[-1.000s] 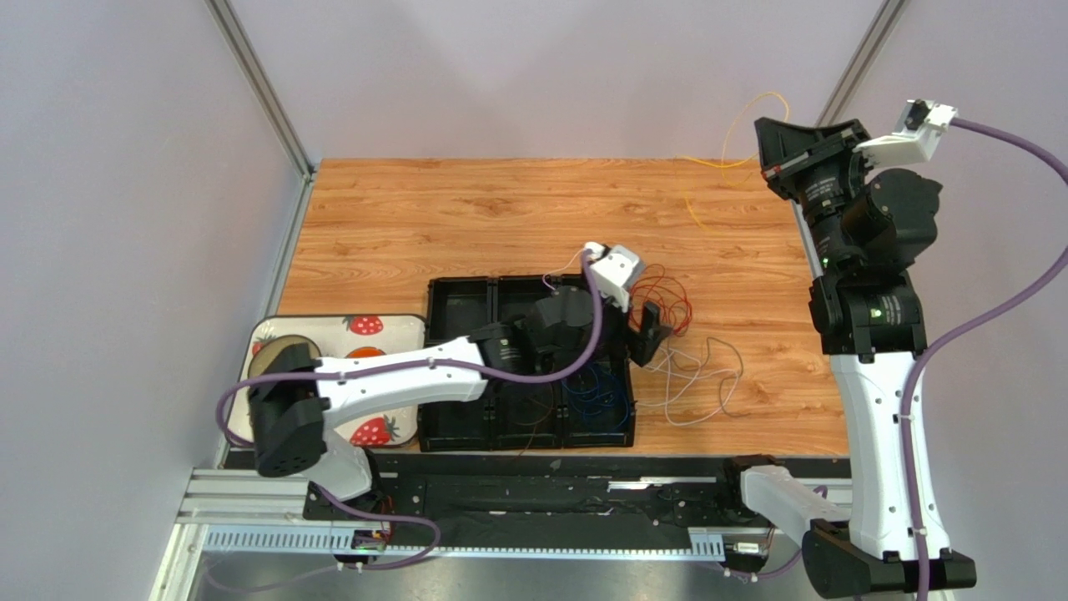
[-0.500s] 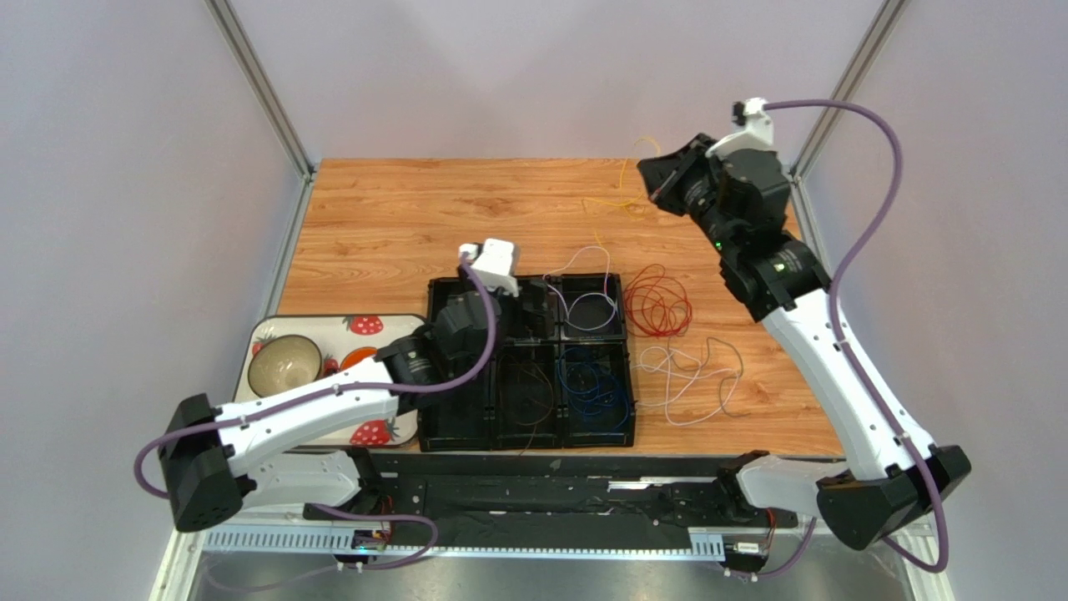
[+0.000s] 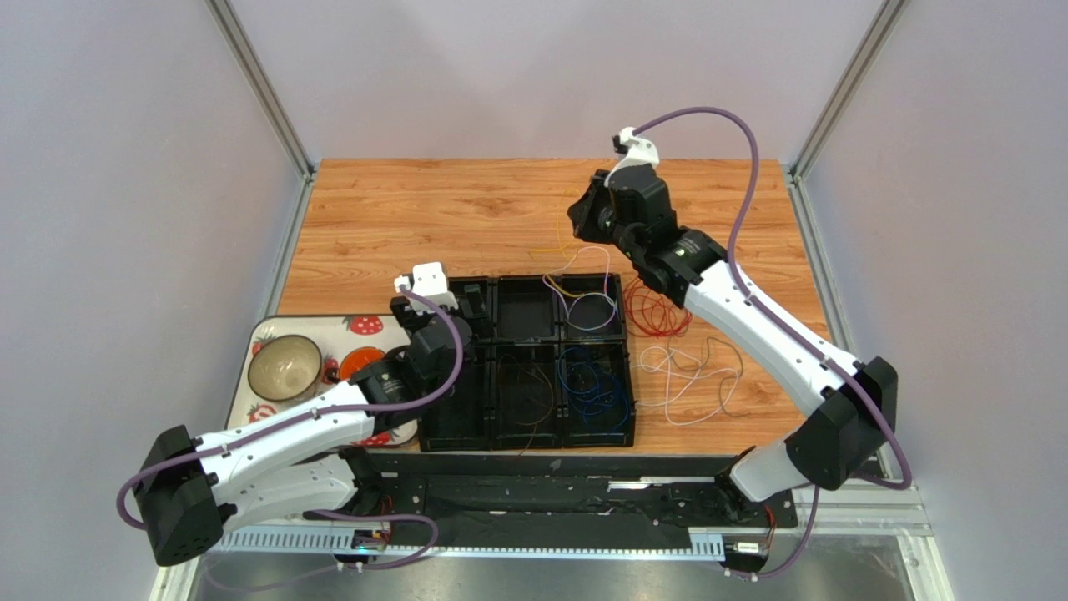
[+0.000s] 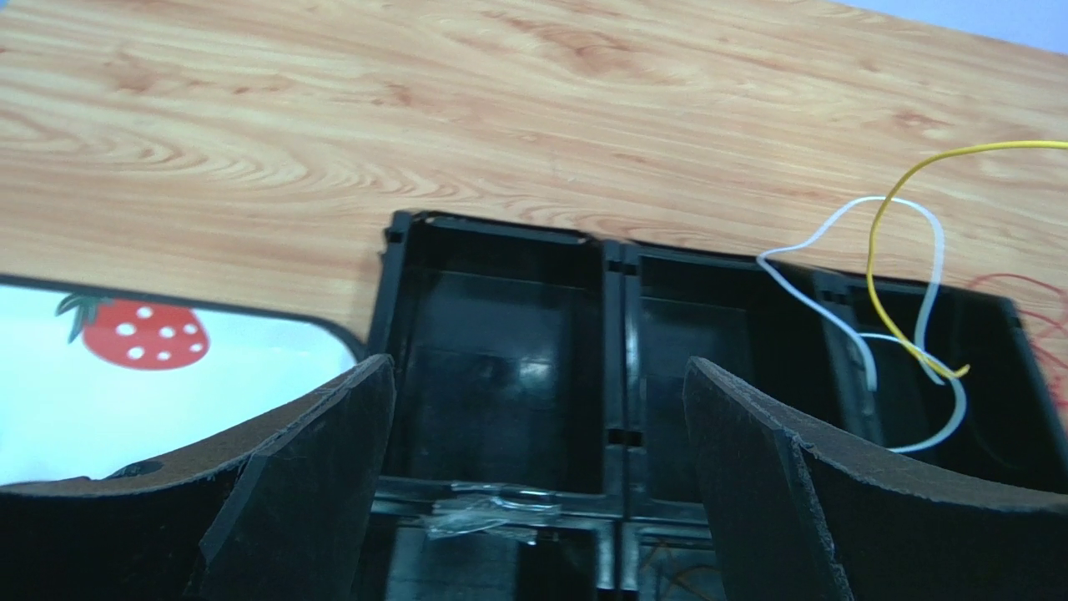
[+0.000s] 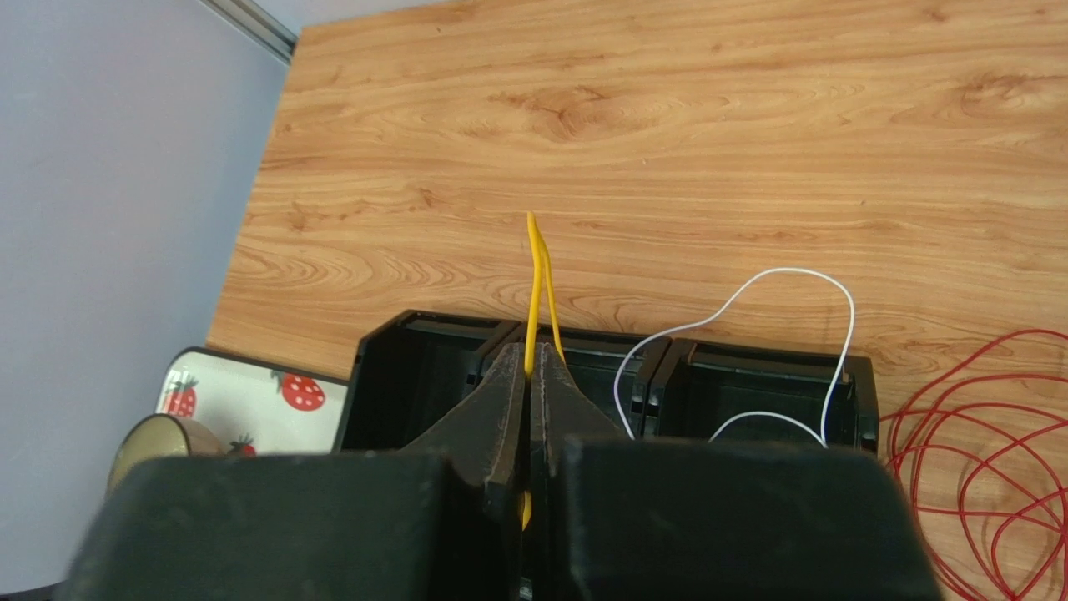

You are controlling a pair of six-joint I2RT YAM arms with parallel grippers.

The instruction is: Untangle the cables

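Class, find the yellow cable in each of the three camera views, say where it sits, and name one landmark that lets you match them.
Top external: the yellow cable hangs from the right gripper over the far row of the black tray.
Left wrist: upper right, looping down into the tray.
Right wrist: centre, pinched between the shut fingers.
Shared landmark: the black tray.

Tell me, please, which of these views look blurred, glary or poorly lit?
Top external: evenly lit and sharp. Left wrist: the left end effector is close and blurred; the strawberry tray is washed out white. Right wrist: the right end effector is dark and soft, while the yellow cable and table are crisp.
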